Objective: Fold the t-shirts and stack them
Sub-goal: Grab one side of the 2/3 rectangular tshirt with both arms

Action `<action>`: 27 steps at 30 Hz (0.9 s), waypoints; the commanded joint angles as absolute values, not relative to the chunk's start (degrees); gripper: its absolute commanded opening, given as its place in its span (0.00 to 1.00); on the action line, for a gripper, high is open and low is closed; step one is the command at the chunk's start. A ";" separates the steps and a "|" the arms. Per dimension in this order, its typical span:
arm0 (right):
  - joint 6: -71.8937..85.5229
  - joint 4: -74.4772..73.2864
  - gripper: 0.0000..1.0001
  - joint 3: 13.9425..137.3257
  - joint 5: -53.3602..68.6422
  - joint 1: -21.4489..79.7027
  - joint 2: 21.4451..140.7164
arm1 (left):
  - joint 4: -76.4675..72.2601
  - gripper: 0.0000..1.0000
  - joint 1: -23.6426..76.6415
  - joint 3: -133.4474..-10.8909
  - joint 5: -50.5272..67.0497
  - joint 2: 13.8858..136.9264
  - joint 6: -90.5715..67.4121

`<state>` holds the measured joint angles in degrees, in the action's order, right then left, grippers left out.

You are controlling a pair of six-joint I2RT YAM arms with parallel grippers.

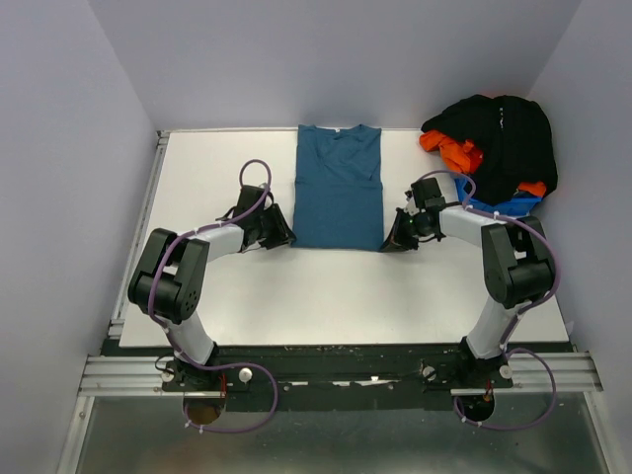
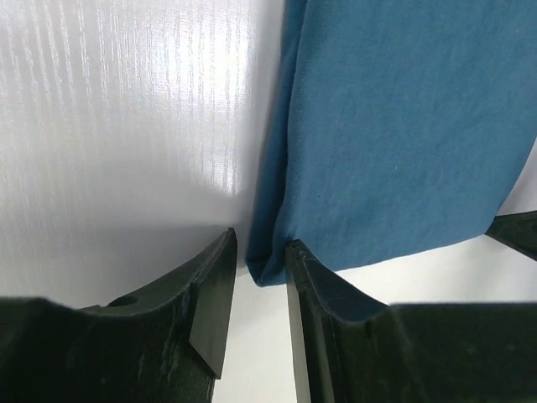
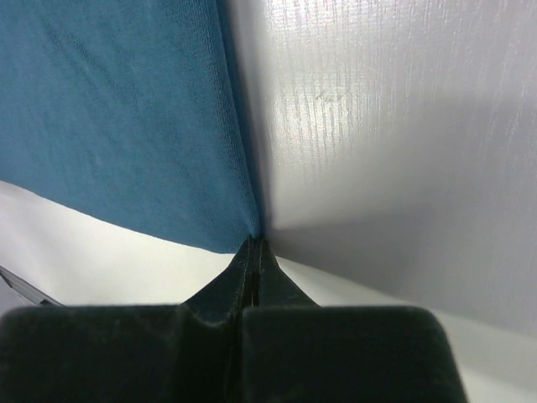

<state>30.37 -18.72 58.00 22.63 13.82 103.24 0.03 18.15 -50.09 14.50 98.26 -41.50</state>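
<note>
A teal-blue t-shirt (image 1: 338, 188) lies flat on the white table (image 1: 326, 296), folded into a long strip with its collar at the far edge. My left gripper (image 1: 281, 235) is open at the shirt's near left corner. In the left wrist view the gripper (image 2: 260, 243) has its jaws apart with that corner of the shirt (image 2: 403, 126) between their tips. My right gripper (image 1: 395, 240) is at the near right corner. In the right wrist view the gripper (image 3: 256, 243) is shut, with the shirt's (image 3: 109, 109) corner edge running into its tips.
A heap of black shirts (image 1: 504, 138) and orange shirts (image 1: 449, 150) sits at the far right corner on a small blue bin (image 1: 513, 205). Grey walls enclose the table on the left, back and right. A metal rail (image 1: 148, 197) runs along the left edge.
</note>
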 commanded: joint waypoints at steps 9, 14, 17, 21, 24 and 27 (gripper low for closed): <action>29.79 -18.90 0.01 58.89 23.11 14.24 103.89 | 0.26 0.29 19.07 -49.05 17.14 100.72 -42.88; 29.79 -19.16 0.01 58.89 23.64 14.24 102.92 | -3.87 0.09 19.51 -47.11 17.40 100.20 -44.74; 29.80 -19.95 0.01 58.45 23.99 14.24 100.56 | -2.38 0.00 19.60 -47.46 16.62 98.27 -44.04; 29.36 -21.27 0.01 56.87 23.99 14.24 95.20 | 1.91 0.00 19.86 -47.81 15.03 93.70 -42.45; 28.39 -22.67 0.01 55.20 24.17 14.24 91.33 | 3.86 0.00 20.83 -47.29 15.29 90.54 -42.19; 27.42 -24.26 0.01 53.09 24.17 14.24 87.11 | 5.71 0.00 21.88 -46.23 15.03 86.76 -42.45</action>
